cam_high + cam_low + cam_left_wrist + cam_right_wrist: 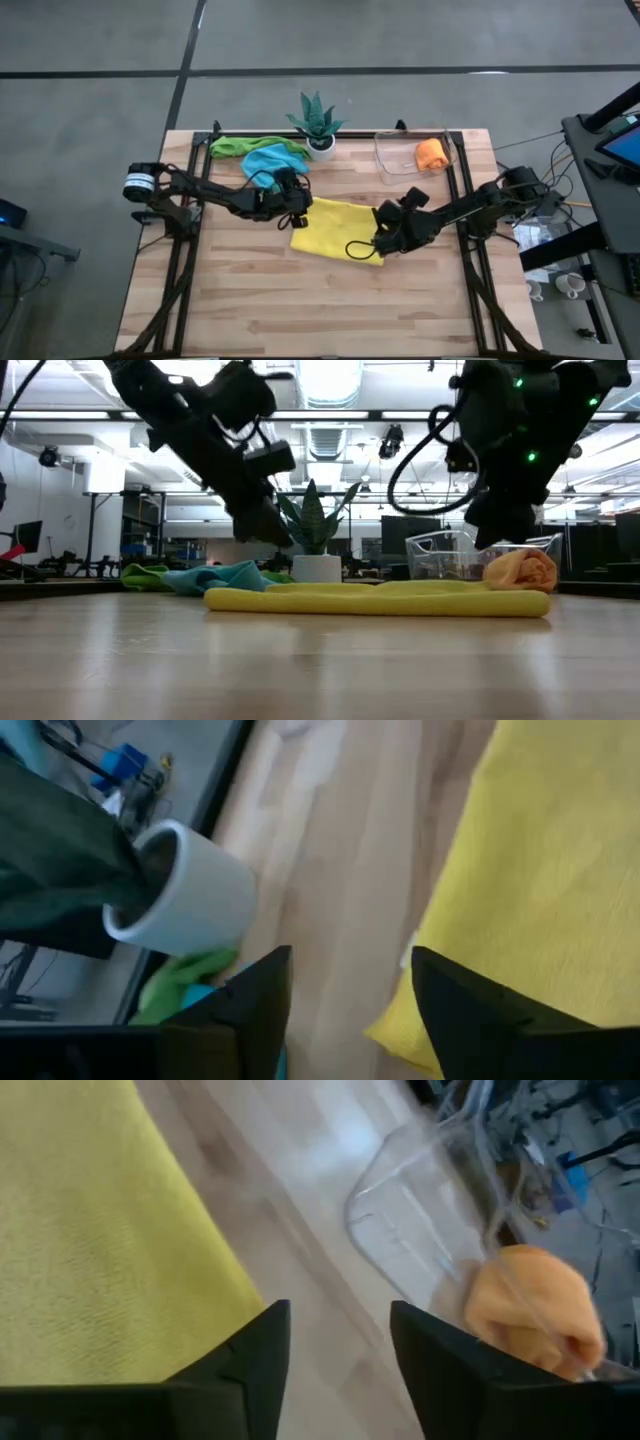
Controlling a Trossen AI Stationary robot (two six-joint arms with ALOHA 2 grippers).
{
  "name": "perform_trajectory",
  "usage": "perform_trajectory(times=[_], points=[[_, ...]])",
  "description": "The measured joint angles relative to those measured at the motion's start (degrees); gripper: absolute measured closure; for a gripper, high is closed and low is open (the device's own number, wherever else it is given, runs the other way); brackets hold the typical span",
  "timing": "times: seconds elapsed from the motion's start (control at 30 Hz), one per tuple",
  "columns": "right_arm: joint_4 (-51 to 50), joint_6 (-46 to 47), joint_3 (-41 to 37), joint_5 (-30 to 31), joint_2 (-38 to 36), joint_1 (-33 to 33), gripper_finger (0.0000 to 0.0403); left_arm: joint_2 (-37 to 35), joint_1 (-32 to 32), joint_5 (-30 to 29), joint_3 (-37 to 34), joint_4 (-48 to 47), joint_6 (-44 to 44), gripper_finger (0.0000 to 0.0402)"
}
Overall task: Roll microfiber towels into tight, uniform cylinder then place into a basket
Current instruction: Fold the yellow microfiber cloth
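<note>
One orange rolled microfiber towel [431, 153] sits in the clear plastic rectangular basket [388, 163] at upper right; the yellow towel [335, 227] lies unrolled at centre, both the left gripper [297, 207] and the right gripper [384, 232] parted and empty beside it, with blue [267, 162] and green [240, 146] towels untouched at upper left.

No text, label, brand, number or sign can be read on anything shown in any of the views.

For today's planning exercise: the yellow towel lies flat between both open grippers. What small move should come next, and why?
Probably lower the left gripper and right gripper onto one edge of the yellow towel to start rolling: it lies flat and unrolled, both grippers open and empty above it.
</note>
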Motion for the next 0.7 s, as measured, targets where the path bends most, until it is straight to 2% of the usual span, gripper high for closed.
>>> perform_trajectory(times=[0.13, 0.2, 0.3, 0.37, 0.53, 0.67, 0.7], points=[[2.5, 0.2, -1.2, 0.9, -2.4, 2.1, 0.0215, -2.7, -0.7, 2.2, -1.4, 0.4, -1.8, 0.0202], [5.8, 0.1, -2.7, 0.9, -2.9, 3.7, 0.0213, -3.0, -1.1, 6.1, -2.8, 0.7, -3.7, 0.0207], [17.8, -4.2, -6.3, 0.8, -3.6, 6.8, 0.0218, -2.9, -2.2, 14.9, -5.3, 2.6, -5.8, 0.0229], [27.9, -8.9, -8.6, -0.8, -3.6, 8.9, 0.0229, -2.6, -3.5, 16.5, -6.3, 2.9, -7.8, 0.0259], [46.9, -17.5, -12.0, -8.6, -3.7, 11.8, 0.0289, -1.2, -6.6, 16.4, -7.5, 1.5, -11.2, 0.0378], [50.5, -17.4, -13.2, -10.4, -3.7, 12.4, 0.0373, 0.2, -8.5, 16.6, -8.4, 2.0, -15.0, 0.0396], [50.3, -16.6, -13.7, -10.4, -3.7, 12.3, 0.0382, 0.7, -8.8, 16.6, -8.7, 2.3, -16.0, 0.0398]])
